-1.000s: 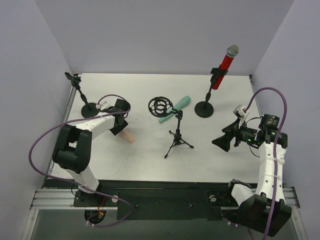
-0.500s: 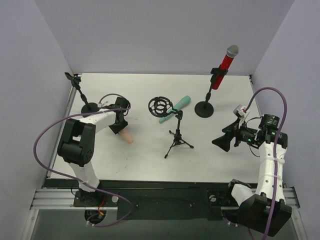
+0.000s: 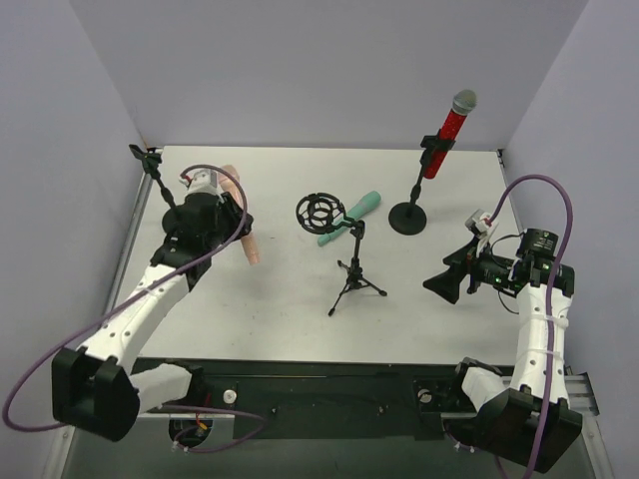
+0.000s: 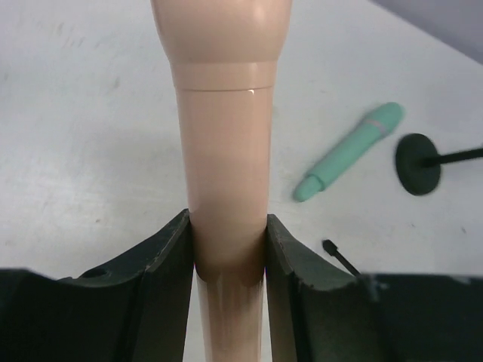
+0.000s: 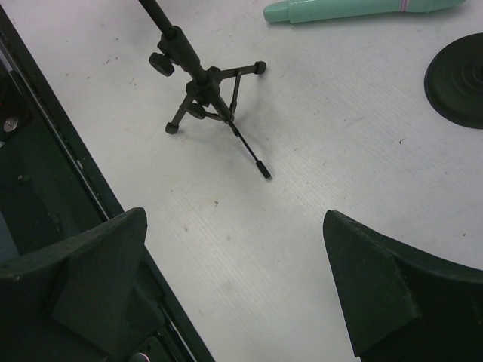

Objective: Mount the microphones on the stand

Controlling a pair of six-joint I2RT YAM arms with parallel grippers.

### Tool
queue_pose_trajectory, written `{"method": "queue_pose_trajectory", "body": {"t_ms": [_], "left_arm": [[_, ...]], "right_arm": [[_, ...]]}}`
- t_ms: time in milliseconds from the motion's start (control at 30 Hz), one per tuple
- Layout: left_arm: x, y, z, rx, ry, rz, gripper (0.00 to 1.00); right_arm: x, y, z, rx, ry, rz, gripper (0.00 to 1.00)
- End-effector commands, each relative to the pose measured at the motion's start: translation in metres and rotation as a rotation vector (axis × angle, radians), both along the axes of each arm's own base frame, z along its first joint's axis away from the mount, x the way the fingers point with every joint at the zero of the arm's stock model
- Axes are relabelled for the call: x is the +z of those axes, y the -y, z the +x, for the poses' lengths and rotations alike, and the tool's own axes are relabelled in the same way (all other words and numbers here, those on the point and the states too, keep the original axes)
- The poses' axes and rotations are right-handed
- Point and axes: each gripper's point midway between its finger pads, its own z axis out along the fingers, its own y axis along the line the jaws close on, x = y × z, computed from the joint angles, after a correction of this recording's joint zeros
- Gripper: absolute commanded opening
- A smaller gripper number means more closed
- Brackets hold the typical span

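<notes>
Here the left gripper [image 4: 227,245] clamps a glossy peach-pink microphone [image 4: 225,128], slim at the handle, flaring toward its head; the right gripper [image 5: 235,290] gapes apart.

We record a white matte surface [image 3: 300,319]; the right wrist view shows faint scuffs and a few small dark specks on it. Plain pale lilac-grey walls [image 3: 319,70] enclose it at the back and both sides. A black panel [image 3: 329,384] runs along its near edge.

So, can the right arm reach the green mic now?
Probably yes: the right hand is open and empty, and the green mic lies flat beyond the gap between the tripod and the round base.
</notes>
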Motion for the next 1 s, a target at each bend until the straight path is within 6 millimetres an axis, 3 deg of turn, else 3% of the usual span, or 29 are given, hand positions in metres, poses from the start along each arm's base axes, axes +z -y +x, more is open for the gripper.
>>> {"method": "queue_pose_trajectory", "body": {"t_ms": [0,100,133,167,200,233,333,367,467,500,567,700,733,767,833,967], "left_arm": [[0.102,0.041,-0.009,-0.376,0.465,0.045,0.0],[0.146,0.058,-0.03,-0.536,0.632,0.076,0.0],[0.162,0.062,-0.034,-0.576,0.693,0.096,0.0],[0.178,0.071,-0.044,-0.652,0.754,0.097,0.0],[0.188,0.076,-0.049,-0.683,0.795,0.098,0.0],[0.204,0.084,-0.058,-0.743,0.847,0.104,0.0],[0.223,0.108,-0.072,-0.866,0.894,0.095,0.0],[0.238,0.113,-0.076,-0.891,0.924,0.093,0.0],[0.254,0.144,-0.089,-0.999,0.952,0.049,0.0],[0.269,0.154,-0.1,-1.035,0.982,0.03,0.0],[0.279,0.171,-0.107,-1.088,0.988,0.005,0.0],[0.294,0.201,-0.11,-1.143,0.982,-0.061,0.0],[0.296,0.207,-0.108,-1.142,0.978,-0.075,0.0],[0.301,0.211,-0.109,-1.146,0.987,-0.089,0.0],[0.307,0.219,-0.108,-1.145,0.981,-0.122,0.0],[0.315,0.242,-0.113,-1.167,0.964,-0.183,0.0]], "right_arm": [[0.017,-0.006,-0.009,0.041,0.046,-0.001,0.96],[0.037,-0.011,-0.022,0.094,0.045,-0.055,0.96],[0.032,-0.012,-0.035,0.113,-0.039,-0.079,0.96],[0.046,-0.017,-0.039,0.203,0.026,-0.15,0.96],[0.038,-0.018,-0.061,0.274,-0.077,-0.202,0.96],[0.051,-0.025,-0.069,0.378,-0.03,-0.255,0.96],[0.076,-0.033,-0.086,0.466,-0.061,-0.266,0.96],[0.08,-0.037,-0.087,0.483,-0.059,-0.271,0.96],[0.105,-0.046,-0.084,0.484,-0.008,-0.303,0.96],[0.11,-0.048,-0.082,0.479,0.002,-0.307,0.96],[0.131,-0.06,-0.069,0.445,0.054,-0.271,0.96],[0.188,-0.089,-0.046,0.405,0.103,-0.08,0.95],[0.211,-0.097,-0.049,0.409,0.118,-0.009,0.93],[0.225,-0.102,-0.037,0.414,0.153,0.018,0.93],[0.244,-0.11,-0.029,0.424,0.153,0.079,0.91],[0.262,-0.115,-0.009,0.366,0.181,0.075,0.91]]}}
